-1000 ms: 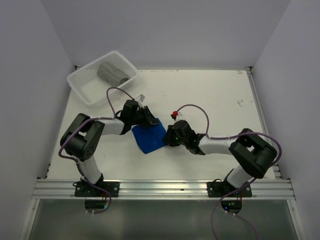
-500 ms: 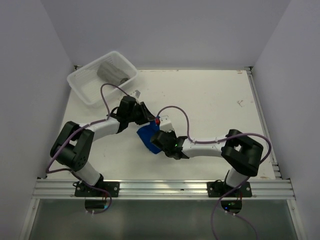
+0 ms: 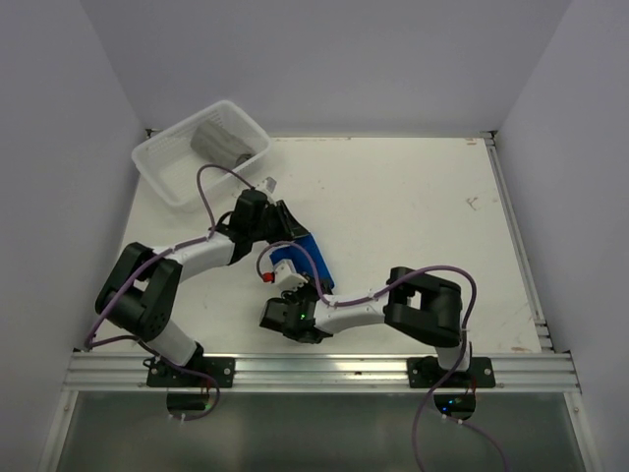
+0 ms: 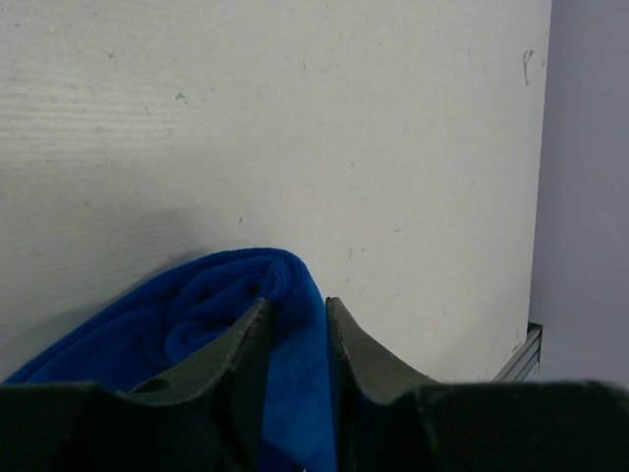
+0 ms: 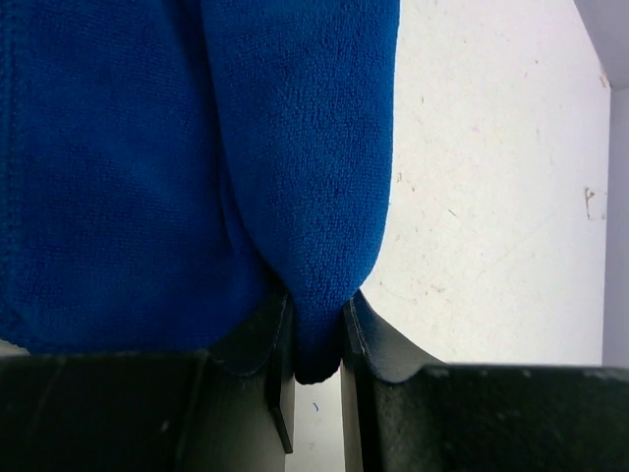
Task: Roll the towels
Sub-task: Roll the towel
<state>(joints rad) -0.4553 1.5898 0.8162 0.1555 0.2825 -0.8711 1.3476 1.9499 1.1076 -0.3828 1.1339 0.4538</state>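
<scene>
Mia: Since a second ago the right arm has swung across toward the basket (image 3: 172, 169) side, and the blue towel (image 3: 305, 254) has gone from a flat sheet to a narrow bundle.

Sam: Grips?

Mia: Nearest, the right tool (image 5: 314, 329) is pinched on a fold at the towel's near end. The left tool (image 4: 295, 329) is clamped on the end closer to the basket. The towel is held up between them, with its long axis roughly along that line, I judge.

Sam: Grey towel (image 3: 216, 140)?

Mia: Inside the basket. No readable writing anywhere.
</scene>
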